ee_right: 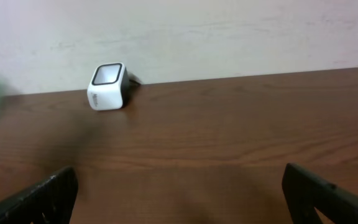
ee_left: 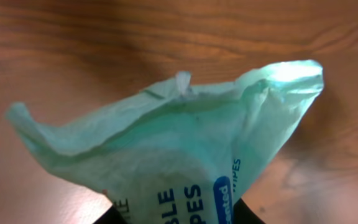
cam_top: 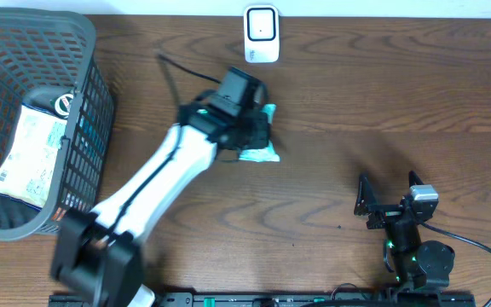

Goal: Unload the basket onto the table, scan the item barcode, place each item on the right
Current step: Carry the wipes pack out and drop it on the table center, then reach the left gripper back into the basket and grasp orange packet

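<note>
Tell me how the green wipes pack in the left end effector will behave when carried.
Probably floppy: the wipes pack wrinkles and folds beyond the left end effector. Likely light, since a pinch at one end seems enough. Its film may be slippery, so it could twist.

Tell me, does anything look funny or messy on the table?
Only the green wipes pack: it is crumpled and twisted in the left gripper, not flat. The scanner and basket look fine.

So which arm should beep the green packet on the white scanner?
Left. The left fingers pinch the green packet, close to the white scanner. The right fingers are open and empty, farther from it.
</note>
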Controlling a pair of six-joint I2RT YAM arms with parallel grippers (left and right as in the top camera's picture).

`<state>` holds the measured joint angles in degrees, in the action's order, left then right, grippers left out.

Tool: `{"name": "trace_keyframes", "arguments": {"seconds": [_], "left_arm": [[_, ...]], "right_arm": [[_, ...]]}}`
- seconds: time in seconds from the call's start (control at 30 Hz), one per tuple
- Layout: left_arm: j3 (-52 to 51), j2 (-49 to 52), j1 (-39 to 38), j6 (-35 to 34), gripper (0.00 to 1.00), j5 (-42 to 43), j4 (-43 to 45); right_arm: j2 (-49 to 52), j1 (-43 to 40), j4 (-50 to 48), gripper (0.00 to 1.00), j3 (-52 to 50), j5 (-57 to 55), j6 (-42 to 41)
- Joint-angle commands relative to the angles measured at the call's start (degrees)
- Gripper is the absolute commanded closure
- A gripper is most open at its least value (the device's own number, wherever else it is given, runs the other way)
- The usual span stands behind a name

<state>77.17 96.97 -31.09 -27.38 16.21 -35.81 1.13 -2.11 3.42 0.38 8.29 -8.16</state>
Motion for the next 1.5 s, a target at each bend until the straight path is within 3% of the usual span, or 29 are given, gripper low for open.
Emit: {"name": "trace_keyframes", "arguments": {"seconds": [0.0,0.2,0.23,0.27,0.3,0.33,0.53,0.7,0.87,1.07,1.27,1.47], "left_arm": [[-0.2,7.0,-3.0,0.5,0.79,-1.3,4.1],[-0.2,14.5,-5.7,0.5,0.75,-1.3,10.9],[-0.2,15.0,-5.8,0.5,0.66,-1.3,11.1],[-0.2,15.1,-5.9,0.5,0.47,-1.3,11.2],[-0.2,15.1,-6.0,0.3,0.16,-1.3,11.1],[-0.1,14.8,-6.0,0.3,0.02,-1.3,11.0],[4.2,9.2,-4.5,1.2,0.02,-1.8,8.3],[9.8,-0.6,-0.2,3.8,0.02,-7.1,2.1],[12.9,-15.6,13.5,4.9,0.02,-17.1,-6.6],[12.9,-23.5,34.3,0.9,0.02,-17.1,-14.8],[12.1,-21.5,52.6,-6.6,0.02,-16.7,-24.4],[10.8,-11.5,64.0,-10.4,0.02,-12.9,-30.2]], "right_arm": [[0.0,0.4,0.2,0.01,0.0,0.0,-0.6],[0.0,0.5,0.2,0.01,0.0,0.0,-0.6],[0.0,0.6,0.2,0.01,0.0,0.0,-0.6],[0.0,0.8,0.2,0.01,0.0,0.0,-0.6],[0.0,1.0,0.2,0.01,0.0,0.0,-0.6],[0.0,1.3,0.2,0.01,0.0,0.0,-0.6],[0.0,1.9,0.2,0.01,0.0,0.0,-0.6],[0.0,1.9,0.2,0.01,0.0,0.0,-0.6],[0.0,1.9,0.2,0.01,0.0,0.0,-0.6],[0.0,1.9,0.2,0.01,0.0,0.0,-0.6],[0.0,1.9,0.2,0.01,0.0,0.0,-0.6],[0.0,1.9,0.2,0.01,0.0,0.0,-0.6]]}}
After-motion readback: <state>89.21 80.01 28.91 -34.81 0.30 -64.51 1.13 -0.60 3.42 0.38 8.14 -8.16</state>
